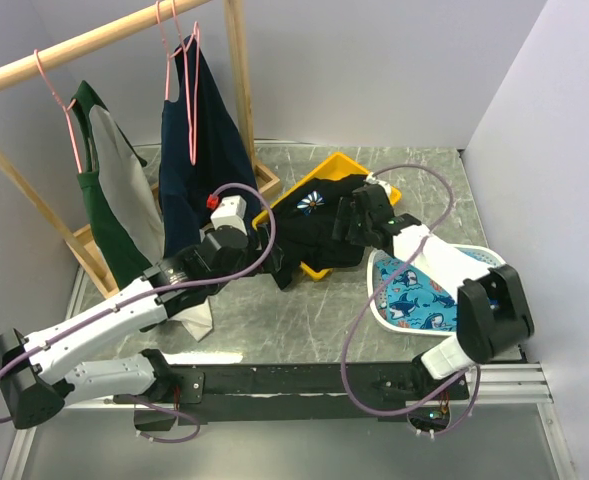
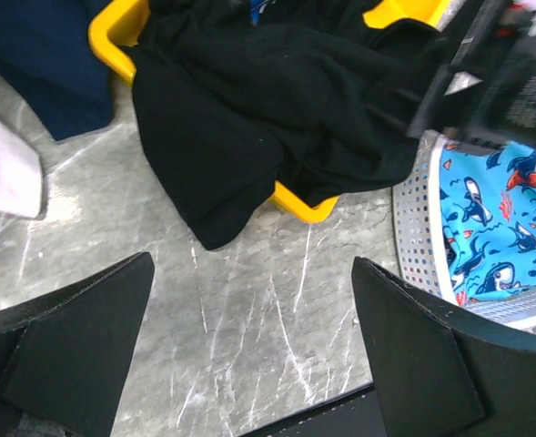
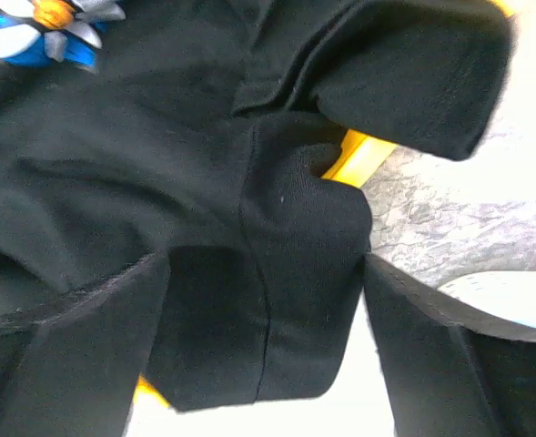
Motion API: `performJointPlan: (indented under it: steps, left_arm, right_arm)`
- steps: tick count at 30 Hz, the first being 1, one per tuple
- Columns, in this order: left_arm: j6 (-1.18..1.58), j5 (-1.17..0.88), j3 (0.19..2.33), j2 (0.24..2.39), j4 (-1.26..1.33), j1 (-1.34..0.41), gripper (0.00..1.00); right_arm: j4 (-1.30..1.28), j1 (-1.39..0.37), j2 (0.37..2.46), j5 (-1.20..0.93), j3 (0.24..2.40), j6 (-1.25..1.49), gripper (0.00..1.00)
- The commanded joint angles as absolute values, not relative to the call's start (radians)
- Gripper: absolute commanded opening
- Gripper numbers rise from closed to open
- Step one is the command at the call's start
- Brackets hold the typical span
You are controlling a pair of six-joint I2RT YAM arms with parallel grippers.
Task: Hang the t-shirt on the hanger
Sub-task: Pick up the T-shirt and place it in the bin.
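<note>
The black t-shirt (image 1: 319,225) with its daisy print lies crumpled in and over a yellow tray (image 1: 346,165). It also shows in the left wrist view (image 2: 249,109) and the right wrist view (image 3: 204,164). My right gripper (image 1: 352,220) is open low over the shirt, and a hanging fold lies between its jaws (image 3: 263,364). My left gripper (image 1: 257,240) is open and empty above bare table, just short of the shirt's near edge (image 2: 254,355). A thin pink hanger (image 1: 193,100) hangs on the wooden rod beside the navy shirt.
A navy shirt (image 1: 199,150) and a green-and-grey shirt (image 1: 114,190) hang on the wooden rack at back left. A white perforated basket (image 1: 484,257) with blue shark-print cloth sits right of the tray, its rim close to the shirt (image 2: 418,228). A white cloth (image 2: 4,173) lies under my left arm.
</note>
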State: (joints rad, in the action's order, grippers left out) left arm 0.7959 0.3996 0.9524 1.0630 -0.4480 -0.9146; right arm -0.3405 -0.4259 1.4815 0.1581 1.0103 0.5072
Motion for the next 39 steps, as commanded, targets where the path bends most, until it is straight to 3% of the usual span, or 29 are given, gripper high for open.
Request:
performJointPlan:
  steps: [1,2,5,7,16,26,32,34,39]
  left_arm:
    - [0.759,0.333,0.968,1.091,-0.379,-0.897,0.96]
    - [0.756,0.328,0.971,1.098,-0.376,-0.894,0.96]
    - [0.749,0.319,0.988,1.121,-0.364,-0.885,0.96]
    - [0.744,0.321,1.006,1.137,-0.364,-0.881,0.99]
    - [0.729,0.334,1.057,1.154,-0.359,-0.864,0.97]
    - [0.724,0.371,1.081,1.080,-0.405,-0.861,0.93]
    - [0.721,0.359,1.066,0.988,-0.417,-0.859,0.84]
    - [0.707,0.342,1.066,0.953,-0.420,-0.859,0.76]
    - [0.640,0.203,1.058,0.853,-0.382,-0.861,0.69]
  right_arm:
    - [-0.288,-0.433,1.534,0.114,1.086,0.500,0.83]
    - [-0.290,-0.434,1.535,0.106,1.098,0.497,0.61]
    - [-0.322,-0.445,1.511,0.080,1.156,0.494,0.17]
    - [-0.357,-0.457,1.459,0.078,1.219,0.494,0.02]
    - [-0.439,-0.486,1.223,0.022,1.446,0.497,0.00]
    - [-0.477,-0.502,1.154,-0.135,1.635,0.489,0.00]
    - [-0.469,-0.515,1.128,-0.239,1.727,0.517,0.00]
    - [-0.457,-0.518,1.115,-0.255,1.749,0.538,0.00]
    - [-0.483,-0.580,1.161,-0.212,1.805,0.561,0.00]
